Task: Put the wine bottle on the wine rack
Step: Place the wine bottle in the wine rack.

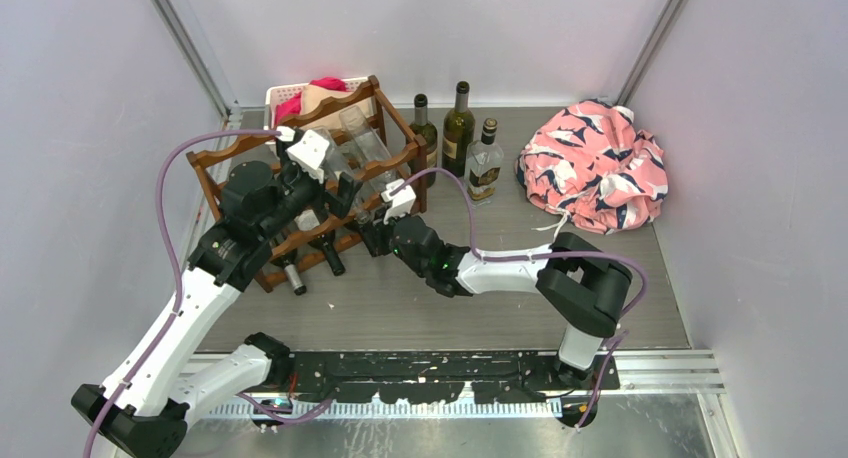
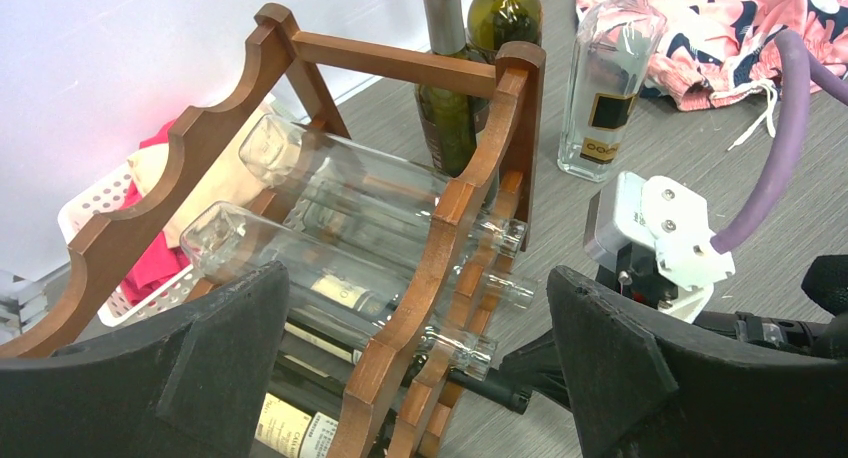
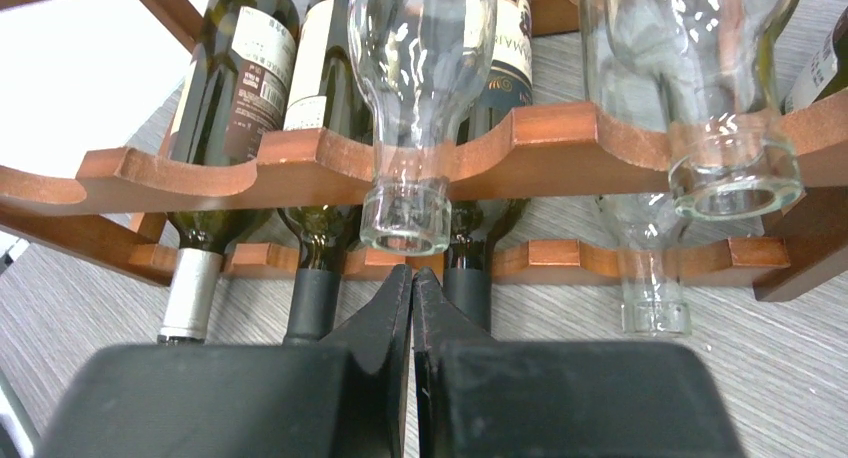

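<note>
Closed right gripper (image 3: 413, 283) seems apart from wine bottle (image 3: 420, 78) on rack (image 3: 540, 143).

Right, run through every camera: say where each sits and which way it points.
Top external: above and behind the left arm and right arm, both in view, looking down at the table and wine rack.
Left wrist: above the rack's end, facing down along its rails towards the standing bottles; the open left claw frames the bottom.
Right wrist: low near the table, facing the rack's front and bottle necks; shut right claw bottom centre.
Shared: both wrist views catch the racked clear bottles.
</note>
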Tool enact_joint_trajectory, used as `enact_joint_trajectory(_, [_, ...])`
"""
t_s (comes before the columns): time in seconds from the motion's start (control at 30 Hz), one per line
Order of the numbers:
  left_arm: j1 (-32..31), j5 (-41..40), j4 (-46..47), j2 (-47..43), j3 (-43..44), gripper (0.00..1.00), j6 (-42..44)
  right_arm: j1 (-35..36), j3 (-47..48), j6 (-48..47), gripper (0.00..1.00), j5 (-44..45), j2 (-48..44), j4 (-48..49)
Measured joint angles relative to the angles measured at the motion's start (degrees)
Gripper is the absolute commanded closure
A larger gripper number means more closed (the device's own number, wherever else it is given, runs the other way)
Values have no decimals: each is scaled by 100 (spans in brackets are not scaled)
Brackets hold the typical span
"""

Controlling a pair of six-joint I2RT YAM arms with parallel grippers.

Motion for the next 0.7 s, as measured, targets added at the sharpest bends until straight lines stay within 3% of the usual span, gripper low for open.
enact_joint_trajectory(0.4, [0,4,2,0,0,1,-4,-184,256,46,90,-125,131,-35])
enact_joint_trajectory(0.7, [0,129,70,0,0,1,-170,-212,85,114,73,-354,31,-46])
